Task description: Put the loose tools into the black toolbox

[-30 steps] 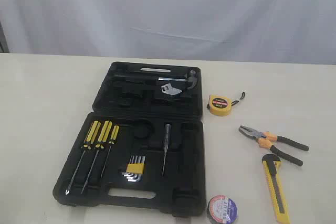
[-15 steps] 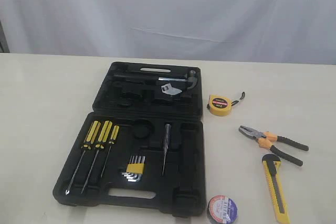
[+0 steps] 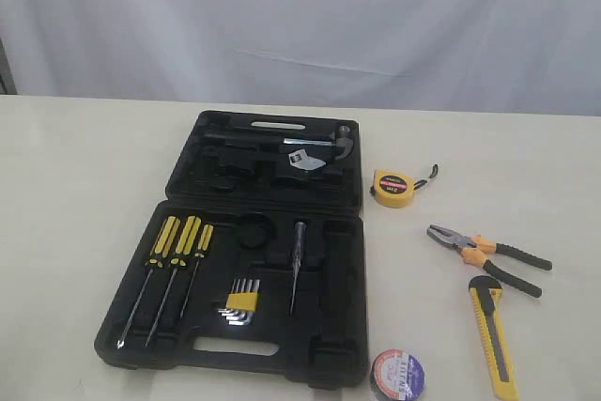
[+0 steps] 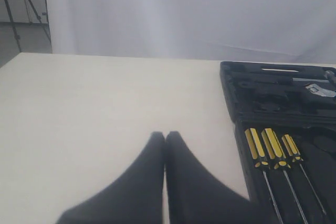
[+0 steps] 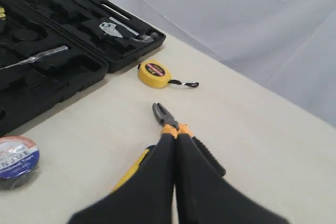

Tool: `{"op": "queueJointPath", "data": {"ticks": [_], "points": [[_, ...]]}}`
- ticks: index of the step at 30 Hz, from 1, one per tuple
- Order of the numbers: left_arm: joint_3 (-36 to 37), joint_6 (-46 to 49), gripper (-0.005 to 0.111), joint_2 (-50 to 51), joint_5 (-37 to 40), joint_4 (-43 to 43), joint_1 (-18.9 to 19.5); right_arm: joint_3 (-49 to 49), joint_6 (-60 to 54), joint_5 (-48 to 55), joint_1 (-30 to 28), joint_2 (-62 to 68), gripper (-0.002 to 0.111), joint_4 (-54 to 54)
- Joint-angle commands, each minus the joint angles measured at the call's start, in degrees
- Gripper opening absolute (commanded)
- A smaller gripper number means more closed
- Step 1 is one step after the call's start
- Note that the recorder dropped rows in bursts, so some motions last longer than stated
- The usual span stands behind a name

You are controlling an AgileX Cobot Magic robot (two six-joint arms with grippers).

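The black toolbox (image 3: pixel 329 269) lies open mid-table. To its right on the table lie the yellow tape measure (image 3: pixel 392 189), the orange-and-black pliers (image 3: pixel 486 257), the long yellow utility knife (image 3: pixel 494 335) and the dark tape roll (image 3: pixel 397 375). No gripper shows in the exterior view. My left gripper (image 4: pixel 165 136) is shut and empty above bare table, left of the toolbox (image 4: pixel 239 103). My right gripper (image 5: pixel 175 136) is shut and empty, held up short of the pliers (image 5: pixel 164 115) and knife (image 5: pixel 131 170), with the tape measure (image 5: pixel 154 73) and tape roll (image 5: pixel 16 160) beyond.
Yellow-and-black screwdrivers (image 3: pixel 174 251), a hex key set (image 3: pixel 240 304) and a thin probe (image 3: pixel 296 265) sit in the toolbox base. A hammer head (image 3: pixel 324 143) rests in the lid. A white curtain hangs behind the table.
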Motion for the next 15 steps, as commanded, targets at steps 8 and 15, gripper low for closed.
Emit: {"op": "queueJointPath", "data": {"ticks": [8, 15], "points": [[0.1, -0.1, 0.0, -0.2, 0.0, -0.1, -0.1, 0.1, -0.4, -13.4, 0.2, -0.4, 0.0, -18.2], [0.1, -0.1, 0.0, -0.2, 0.0, -0.1, -0.1, 0.1, -0.4, -25.9, 0.2, -0.4, 0.0, -23.2]]}}
